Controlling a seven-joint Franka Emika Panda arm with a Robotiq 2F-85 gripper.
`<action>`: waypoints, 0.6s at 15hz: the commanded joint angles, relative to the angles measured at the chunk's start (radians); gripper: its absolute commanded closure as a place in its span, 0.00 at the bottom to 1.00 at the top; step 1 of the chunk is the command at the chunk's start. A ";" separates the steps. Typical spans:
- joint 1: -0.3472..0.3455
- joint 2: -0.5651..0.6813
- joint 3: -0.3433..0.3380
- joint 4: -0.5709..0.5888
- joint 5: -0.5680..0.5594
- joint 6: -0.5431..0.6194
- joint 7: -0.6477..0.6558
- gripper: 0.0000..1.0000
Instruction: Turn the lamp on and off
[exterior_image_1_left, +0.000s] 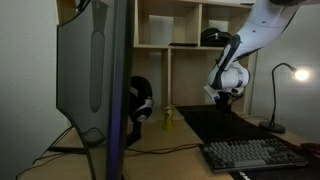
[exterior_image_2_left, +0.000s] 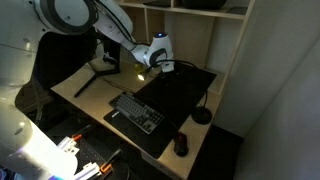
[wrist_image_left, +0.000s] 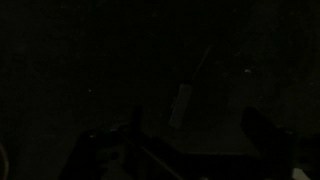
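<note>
Exterior view: arm (exterior_image_1_left: 256, 34) bent, tool (exterior_image_1_left: 224, 96) downward

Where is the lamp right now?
In an exterior view, the lamp stands at the far right of the desk. It is behind the keyboard and apart from the gripper.

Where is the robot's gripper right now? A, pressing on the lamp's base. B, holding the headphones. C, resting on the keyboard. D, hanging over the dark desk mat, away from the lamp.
D: in an exterior view the gripper hangs over the dark mat, with a clear gap to the lamp, and it touches neither the keyboard nor the headphones.
</note>
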 joint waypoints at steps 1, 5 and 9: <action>-0.011 0.101 -0.004 0.081 0.031 0.062 0.065 0.00; -0.008 0.201 -0.026 0.179 0.031 0.060 0.133 0.00; -0.035 0.254 0.005 0.265 0.043 0.028 0.130 0.00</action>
